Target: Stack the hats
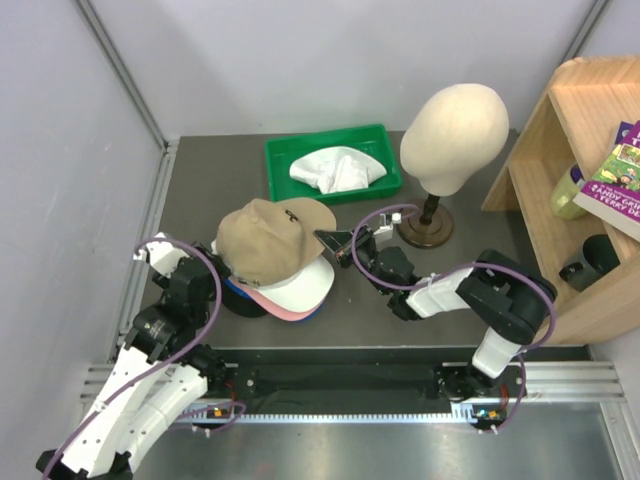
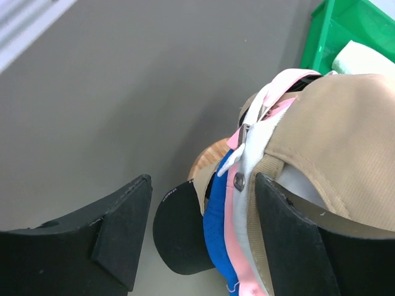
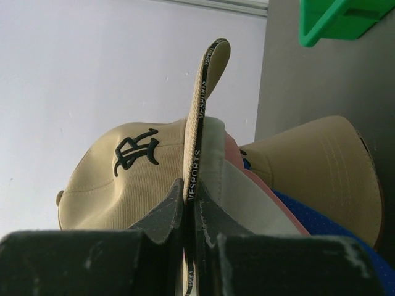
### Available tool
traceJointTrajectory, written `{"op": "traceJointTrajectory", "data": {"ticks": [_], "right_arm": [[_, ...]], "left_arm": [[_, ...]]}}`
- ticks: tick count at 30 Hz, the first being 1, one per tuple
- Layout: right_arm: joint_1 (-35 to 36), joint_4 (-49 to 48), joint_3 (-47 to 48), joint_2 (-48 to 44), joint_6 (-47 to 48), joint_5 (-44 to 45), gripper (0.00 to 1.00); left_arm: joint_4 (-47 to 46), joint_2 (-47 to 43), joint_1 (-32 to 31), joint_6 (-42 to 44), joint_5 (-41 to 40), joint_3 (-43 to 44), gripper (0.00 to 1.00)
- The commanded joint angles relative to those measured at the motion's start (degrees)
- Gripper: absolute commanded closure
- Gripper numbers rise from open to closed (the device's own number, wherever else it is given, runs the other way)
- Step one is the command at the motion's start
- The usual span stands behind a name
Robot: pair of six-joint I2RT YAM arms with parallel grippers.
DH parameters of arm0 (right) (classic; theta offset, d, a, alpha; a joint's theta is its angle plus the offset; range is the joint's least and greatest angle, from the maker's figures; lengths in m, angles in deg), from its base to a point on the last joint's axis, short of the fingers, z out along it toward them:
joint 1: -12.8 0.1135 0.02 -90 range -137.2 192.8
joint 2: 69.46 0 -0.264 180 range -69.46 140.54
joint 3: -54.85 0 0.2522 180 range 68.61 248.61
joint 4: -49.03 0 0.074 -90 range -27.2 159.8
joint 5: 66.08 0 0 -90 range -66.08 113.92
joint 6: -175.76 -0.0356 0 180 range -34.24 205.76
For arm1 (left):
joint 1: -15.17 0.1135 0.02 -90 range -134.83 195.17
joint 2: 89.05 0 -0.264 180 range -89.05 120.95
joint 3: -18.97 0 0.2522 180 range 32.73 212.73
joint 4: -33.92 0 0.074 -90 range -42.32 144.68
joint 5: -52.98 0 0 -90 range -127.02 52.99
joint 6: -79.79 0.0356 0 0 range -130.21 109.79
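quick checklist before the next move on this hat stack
1. Right gripper shut on the brim of the tan cap: ok.
2. Tan cap's crown over the stack: ok.
3. Left gripper open at the stack's back edge: ok.
4. Left fingers clear of the stack: cannot tell.
5. Every hat stacked: cannot tell; a white fabric item lies in the green bin.

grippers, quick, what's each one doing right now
Left gripper: open, holding nothing, at the back of the hat stack.
Right gripper: shut on the tan cap, by its brim.
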Motion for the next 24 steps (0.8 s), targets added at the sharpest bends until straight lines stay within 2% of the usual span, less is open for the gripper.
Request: {"op": "traceJointTrajectory", "data": {"ticks": [1, 6, 14, 17, 18, 24], "right_arm": [[-0.1, 14.9, 0.8, -1.0, 1.7, -2.5, 1.00], [-0.2, 24.6, 1.7, -1.7, 0.6, -1.6, 1.00], [-0.2, 33.0, 2.8, -2.9, 1.3, -0.6, 1.00], [-0.2, 33.8, 3.1, -3.9, 2.9, 0.1, 0.88], [-0.2, 33.7, 3.5, -4.2, 3.5, 0.1, 0.78], [0.0, 34.4, 5.9, -4.0, 7.2, -0.6, 0.52]], "left_arm": [[2.4, 0.0, 0.0, -6.3, 1.0, -3.2, 0.29], [2.6, 0.3, 0.0, -8.1, 1.4, -5.0, 0.30], [3.9, 0.9, 0.1, -9.8, 1.7, -5.9, 0.30], [4.4, 0.5, 0.1, -10.2, 1.9, -5.8, 0.29], [4.7, 0.3, 0.0, -10.3, 1.9, -5.8, 0.29], [4.8, 0.1, 0.0, -10.5, 2.0, -5.9, 0.29]]}}
